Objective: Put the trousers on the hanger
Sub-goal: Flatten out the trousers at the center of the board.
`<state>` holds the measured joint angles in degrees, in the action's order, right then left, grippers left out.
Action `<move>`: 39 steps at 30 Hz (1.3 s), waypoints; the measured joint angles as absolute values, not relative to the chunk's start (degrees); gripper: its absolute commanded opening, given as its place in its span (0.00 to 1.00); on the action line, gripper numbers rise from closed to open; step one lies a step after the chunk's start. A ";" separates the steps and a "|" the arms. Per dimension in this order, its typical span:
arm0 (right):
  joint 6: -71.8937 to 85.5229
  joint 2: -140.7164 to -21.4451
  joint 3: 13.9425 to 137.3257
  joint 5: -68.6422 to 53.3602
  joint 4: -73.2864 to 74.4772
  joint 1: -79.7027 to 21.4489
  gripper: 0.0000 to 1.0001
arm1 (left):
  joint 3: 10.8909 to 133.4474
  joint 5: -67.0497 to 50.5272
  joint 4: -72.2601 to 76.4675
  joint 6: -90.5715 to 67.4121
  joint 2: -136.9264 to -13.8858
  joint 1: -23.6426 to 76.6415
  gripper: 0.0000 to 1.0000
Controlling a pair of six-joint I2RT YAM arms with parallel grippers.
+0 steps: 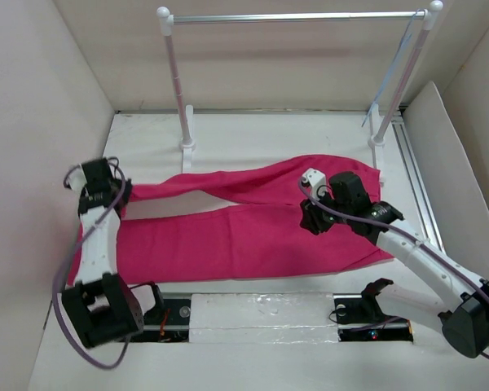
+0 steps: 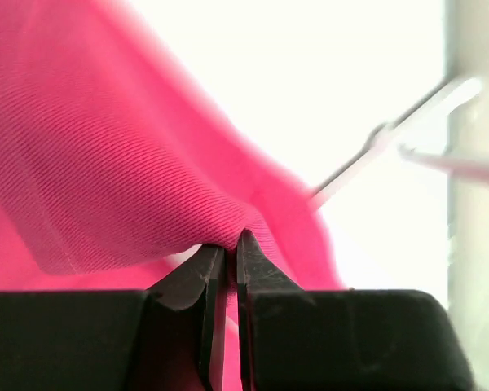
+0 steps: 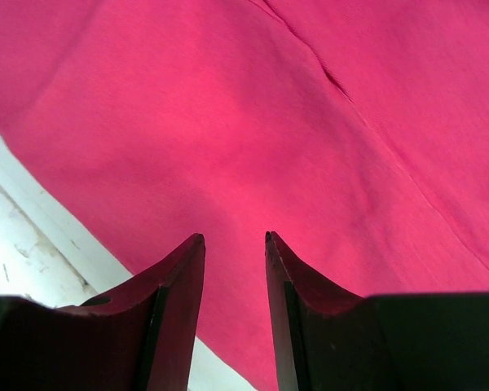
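The magenta trousers (image 1: 244,220) lie flat across the table, legs pointing left and waist to the right. My left gripper (image 1: 107,195) is at the leg ends. In the left wrist view it (image 2: 231,240) is shut on a pinched fold of the trousers (image 2: 106,163). Over the waist part hovers my right gripper (image 1: 314,216). The right wrist view shows it (image 3: 234,238) open just above the cloth (image 3: 269,106), nothing between its fingers. The thin pale hanger (image 1: 395,69) hangs at the right end of the rack's rail.
A rack with white posts (image 1: 178,81) and a silver rail (image 1: 293,16) stands at the back of the table. White walls close in on both sides, with a slanted board (image 1: 452,171) at the right. A metal track (image 1: 416,179) runs along the right edge.
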<state>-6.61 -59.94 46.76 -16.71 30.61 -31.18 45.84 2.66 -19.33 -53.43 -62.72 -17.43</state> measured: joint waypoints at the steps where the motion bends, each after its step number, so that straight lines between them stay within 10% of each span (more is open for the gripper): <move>1: -6.61 -59.99 46.83 -15.97 30.98 -31.11 0.41 | 50.26 3.53 -19.42 -53.41 -65.82 -17.15 0.00; 4: -6.57 -59.99 47.20 -14.37 31.83 -31.07 0.42 | 62.43 6.09 -15.97 -53.43 -77.19 -16.25 0.00; 6: -6.20 -59.99 47.53 -13.78 32.21 -31.07 0.53 | 71.46 7.62 -15.77 -52.64 -86.39 -15.59 0.49; 11: -4.47 -59.24 47.99 -9.82 34.70 -31.07 0.74 | 92.60 8.19 -18.90 -48.69 -108.60 -15.00 0.68; 19: 2.57 -55.68 47.16 -2.72 36.73 -23.29 0.73 | 80.66 8.97 -20.29 -42.68 -104.49 -9.98 0.65; 30: 12.10 -49.98 39.44 4.54 39.53 3.51 0.90 | 55.83 9.61 -12.25 -44.16 -85.38 27.59 0.65; 39: 13.76 -70.46 38.81 2.79 32.93 24.16 0.98 | 50.76 8.58 -9.98 -44.45 -89.30 43.70 0.62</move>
<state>13.76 -70.46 38.81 2.79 32.93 24.16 50.76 8.58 -9.98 -44.45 -89.30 43.70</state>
